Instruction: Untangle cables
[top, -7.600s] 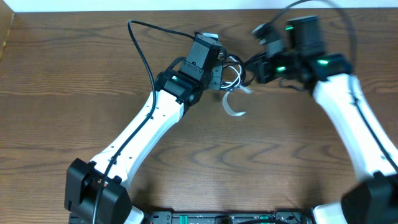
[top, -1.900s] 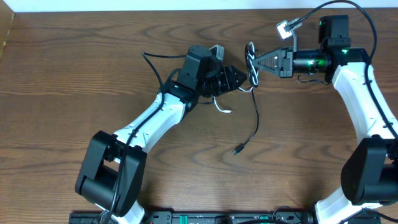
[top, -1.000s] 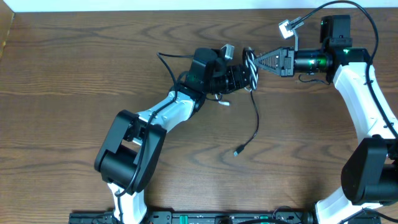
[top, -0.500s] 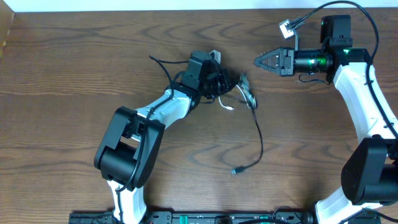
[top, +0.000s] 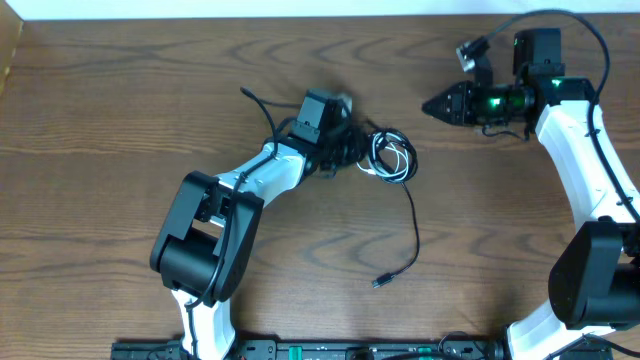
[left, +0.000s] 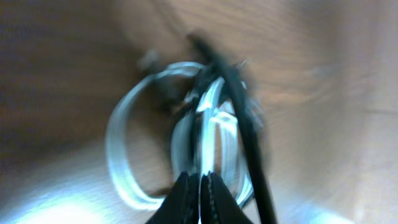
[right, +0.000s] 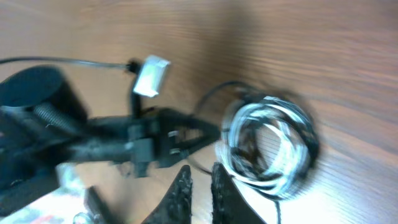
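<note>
Your left gripper (left: 200, 180) pinched the white cable (left: 117, 140), your right gripper (right: 199, 175) hung barely parted and empty, so a one-sided tug risked cinching the black cable (top: 413, 215) tighter.

I'm looking down on a dark brown wood-grain table (top: 100, 130) that fills nearly the whole overhead view. At 12 o'clock a narrow white strip (top: 250, 8) runs along its edge; wall or floor, I can't tell. At 10 o'clock there's a paler wooden edge (top: 8, 55). On left wrist, bright glare (left: 56, 208) hits the wood at 7 o'clock.
</note>
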